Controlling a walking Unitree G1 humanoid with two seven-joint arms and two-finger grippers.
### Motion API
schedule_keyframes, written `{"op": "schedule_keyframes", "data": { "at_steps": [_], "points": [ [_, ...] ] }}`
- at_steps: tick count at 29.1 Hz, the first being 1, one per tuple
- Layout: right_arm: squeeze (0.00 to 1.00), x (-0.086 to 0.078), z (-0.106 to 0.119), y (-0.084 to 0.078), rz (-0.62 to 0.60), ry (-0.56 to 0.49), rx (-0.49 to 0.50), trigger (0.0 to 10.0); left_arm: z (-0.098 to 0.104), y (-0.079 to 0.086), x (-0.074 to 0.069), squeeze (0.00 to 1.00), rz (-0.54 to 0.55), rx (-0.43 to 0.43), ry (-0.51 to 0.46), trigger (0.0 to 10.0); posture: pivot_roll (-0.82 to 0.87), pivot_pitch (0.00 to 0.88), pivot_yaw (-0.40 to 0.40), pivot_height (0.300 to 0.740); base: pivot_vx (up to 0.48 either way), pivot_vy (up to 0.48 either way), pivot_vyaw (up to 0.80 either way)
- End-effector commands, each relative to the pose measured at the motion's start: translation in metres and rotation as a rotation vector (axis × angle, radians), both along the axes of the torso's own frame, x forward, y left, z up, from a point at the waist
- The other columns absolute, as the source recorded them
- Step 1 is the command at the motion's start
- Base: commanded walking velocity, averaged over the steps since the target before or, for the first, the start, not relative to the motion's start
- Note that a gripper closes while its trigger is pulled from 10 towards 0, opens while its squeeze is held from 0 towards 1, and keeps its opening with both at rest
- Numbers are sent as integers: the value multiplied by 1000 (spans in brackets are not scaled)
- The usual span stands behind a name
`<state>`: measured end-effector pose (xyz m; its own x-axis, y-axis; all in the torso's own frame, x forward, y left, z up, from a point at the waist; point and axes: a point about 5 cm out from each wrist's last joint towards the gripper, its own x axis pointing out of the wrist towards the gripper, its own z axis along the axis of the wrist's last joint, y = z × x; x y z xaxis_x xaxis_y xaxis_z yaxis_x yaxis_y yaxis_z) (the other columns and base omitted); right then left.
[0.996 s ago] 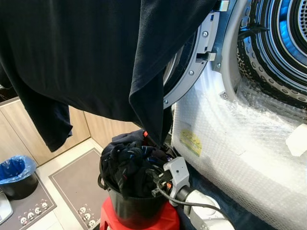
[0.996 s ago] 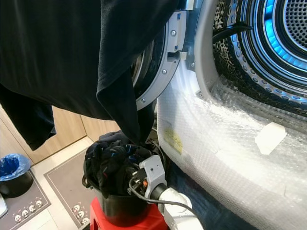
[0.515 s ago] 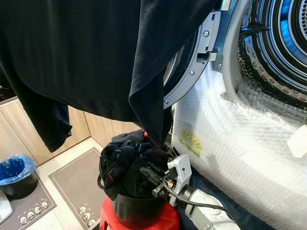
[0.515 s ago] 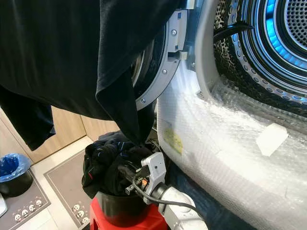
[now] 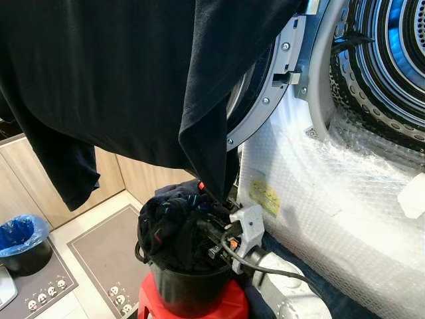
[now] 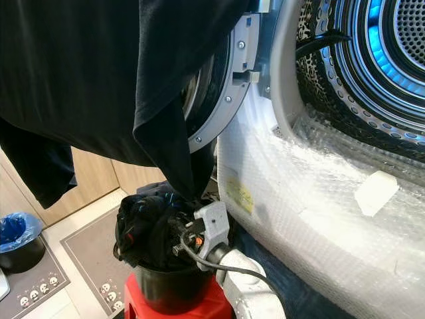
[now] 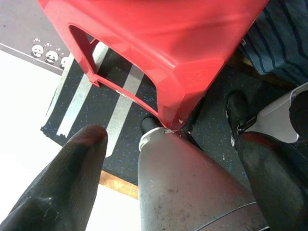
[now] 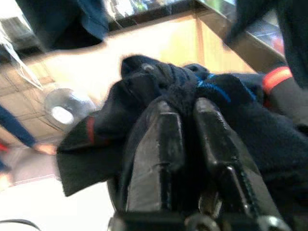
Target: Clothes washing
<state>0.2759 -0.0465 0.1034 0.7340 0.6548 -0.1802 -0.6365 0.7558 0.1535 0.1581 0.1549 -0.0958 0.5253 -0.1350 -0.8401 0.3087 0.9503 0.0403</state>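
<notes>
Both my right fingers [image 8: 192, 144] pinch dark clothes [image 5: 169, 216] in the bucket [image 5: 189, 292] (drum [image 5: 392, 60] open alongside), ready to lift; my left gripper [image 7: 168, 168] hangs spread, idle.

Right gripper [image 8: 185, 130] fingers pinched together on dark cloth, left gripper [image 7: 168, 144] fingers spread, pointing downward

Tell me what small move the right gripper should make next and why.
Probably lift straight up: the right gripper looks shut on dark clothes in the black bucket, and the open drum is above to the right.
</notes>
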Motion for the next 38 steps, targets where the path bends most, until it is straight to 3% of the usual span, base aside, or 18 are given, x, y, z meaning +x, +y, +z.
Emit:
{"op": "schedule_keyframes", "data": {
  "at_steps": [1, 8, 9, 10, 11, 12, 20, 27, 30, 32, 38],
  "points": [
    [0, 5, -11, 0, -50, 9, -131, 10000, -6, -3, -15, 0, 10, -14, 67, 10000, -12, 0, -35, 740, 0, 0, 0],
    [0, 6, -22, -3, -80, 2, -226, 10000, -7, -3, -15, 0, 13, -15, 68, 10000, -11, 0, -35, 740, 0, 0, 0],
    [129, 5, -23, -3, -77, 2, -227, 10000, -7, -3, -15, 0, 15, -16, 69, 10000, -11, 0, -36, 740, 0, 0, 0],
    [769, 5, -23, -4, -80, 4, -227, 10000, -7, -3, -16, 0, 16, -16, 69, 10000, -12, 0, -36, 740, 0, 0, 0],
    [769, 6, -22, -4, -84, -2, -224, 10000, -7, -3, -16, 0, 16, -16, 69, 10000, -12, 0, -36, 740, 0, 0, 0],
    [1000, 6, -22, -5, -86, -10, -222, 10000, -7, -3, -16, 0, 17, -17, 70, 10000, -13, 0, -36, 740, 0, 0, 0],
    [1000, 10, -19, -13, -106, -27, -195, 10000, -7, -3, -15, 0, 13, -17, 71, 10000, -17, 0, -34, 740, 0, 0, 0],
    [1000, 21, 5, -23, -206, 8, 78, 10000, -6, -3, -15, 0, 15, -19, 70, 10000, -20, 0, -34, 740, 0, 0, 0],
    [1000, 17, 15, -23, -187, 14, 219, 10000, -6, -3, -15, 0, 12, -18, 70, 10000, -19, 0, -34, 740, 0, 0, 0],
    [1000, 16, 17, -23, -170, 27, 262, 10000, -6, -2, -15, 0, 11, -18, 70, 10000, -20, 0, -34, 740, 0, 0, 0],
    [1000, -5, 15, -12, 6, 25, 199, 10000, -7, -2, -16, 0, 2, -14, 72, 10000, -23, 0, -32, 740, 0, 0, 0]
  ]
}}
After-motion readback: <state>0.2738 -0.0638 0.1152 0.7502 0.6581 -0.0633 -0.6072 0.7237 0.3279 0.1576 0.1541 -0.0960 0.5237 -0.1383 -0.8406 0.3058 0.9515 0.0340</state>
